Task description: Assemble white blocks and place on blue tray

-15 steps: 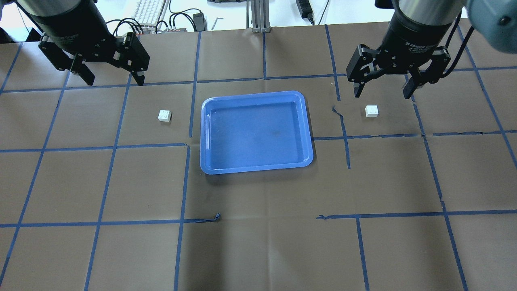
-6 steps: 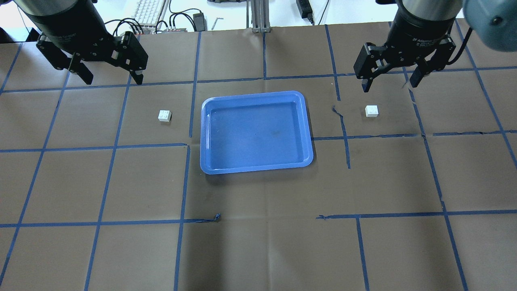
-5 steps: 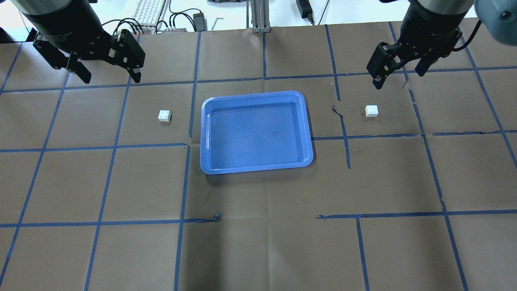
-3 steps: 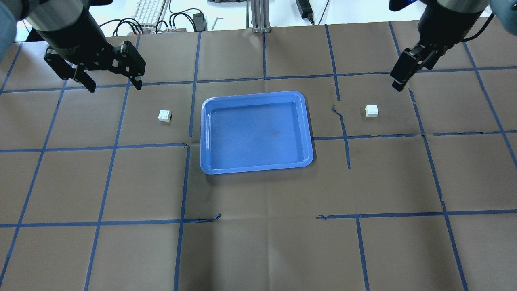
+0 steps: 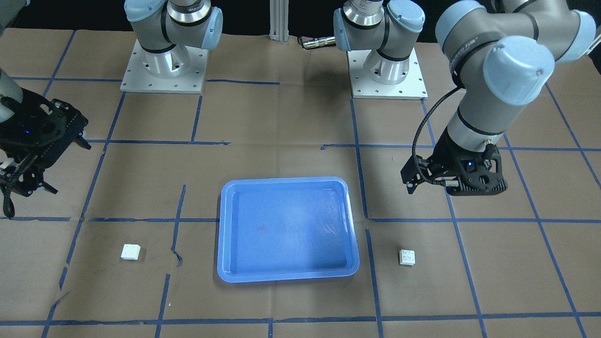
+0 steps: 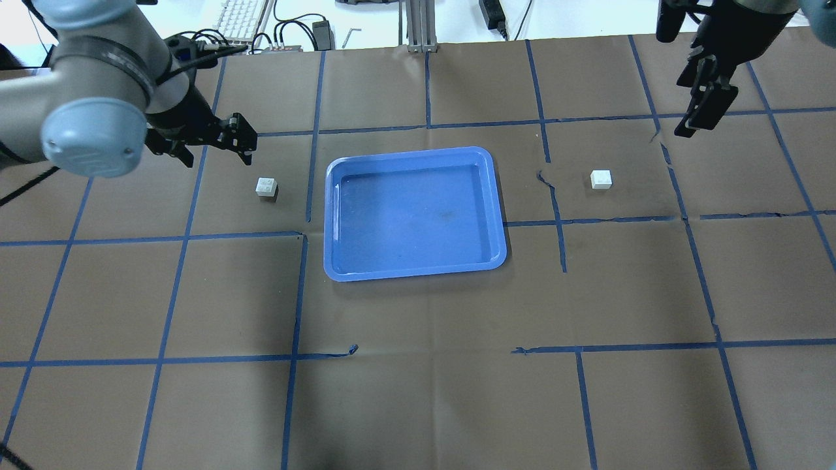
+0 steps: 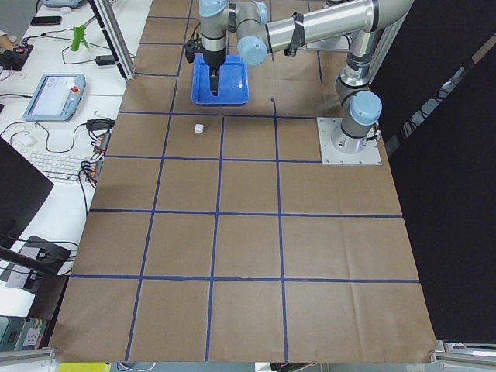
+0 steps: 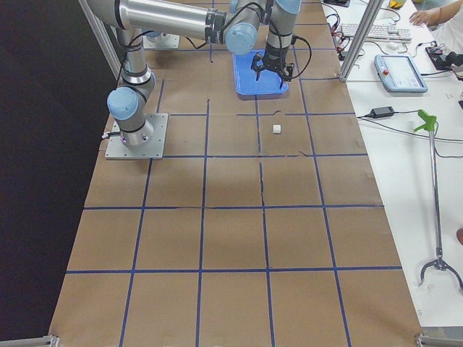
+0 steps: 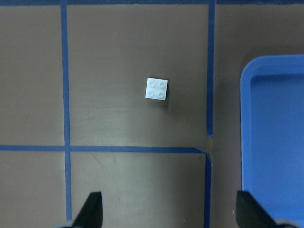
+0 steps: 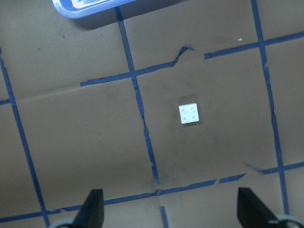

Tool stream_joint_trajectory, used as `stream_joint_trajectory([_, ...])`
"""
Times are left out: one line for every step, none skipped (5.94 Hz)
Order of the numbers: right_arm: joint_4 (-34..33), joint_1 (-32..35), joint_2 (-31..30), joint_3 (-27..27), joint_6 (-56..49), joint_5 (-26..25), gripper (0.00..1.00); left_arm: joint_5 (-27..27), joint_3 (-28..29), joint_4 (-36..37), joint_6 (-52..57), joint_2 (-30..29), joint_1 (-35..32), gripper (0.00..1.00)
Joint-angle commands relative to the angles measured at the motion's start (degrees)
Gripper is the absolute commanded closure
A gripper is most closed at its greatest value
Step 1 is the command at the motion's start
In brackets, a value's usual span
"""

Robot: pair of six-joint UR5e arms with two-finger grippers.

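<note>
Pointing downward, jaws wide, left arm [image 6: 98, 65] and right arm [image 8: 166, 13].

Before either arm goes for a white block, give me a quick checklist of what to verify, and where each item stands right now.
1. left gripper open: ok, fingers wide apart.
2. right gripper open: ok, fingers wide apart.
3. left white block studs up, untouched: ok.
4. right white block studs up, untouched: ok.
5. blue tray empty: ok.
6. Blocks between the fingers: not ok; in both wrist views each block lies ahead of the fingertips.
</note>
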Motion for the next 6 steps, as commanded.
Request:
stream_joint_trajectory([-1.5, -5.2, 4.7, 0.0, -13.8, 12.7, 0.0, 0.2, -0.5, 11.0, 0.9, -10.1, 0.2, 0.01])
stream_joint_trajectory([-1.5, -7.2, 7.0, 0.3, -17.8, 18.1, 0.0, 0.1, -0.3, 14.1, 3.6, -13.1, 0.2, 0.01])
stream_joint_trajectory([-1.4, -8.7, 10.4, 0.4, -21.7, 22.2, 0.0, 0.0, 0.3, 14.3, 7.0, -15.0, 0.2, 0.01])
stream_joint_trajectory([-1.5, -10.6, 14.9, 0.5, -25.6, 26.7, 0.0, 0.0, 0.3, 14.3, 7.6, -15.5, 0.2, 0.01])
stream_joint_trajectory([-1.5, -11.9, 19.4, 0.6, -29.3, 30.4, 0.0, -0.1, 0.3, 14.4, 7.6, -16.2, 0.2, 0.01])
stream_joint_trajectory([-1.5, -12.1, 22.1, 1.3, -29.8, 33.0, 0.0, 0.0, 0.1, 14.2, 7.9, -16.2, 0.2, 0.26])
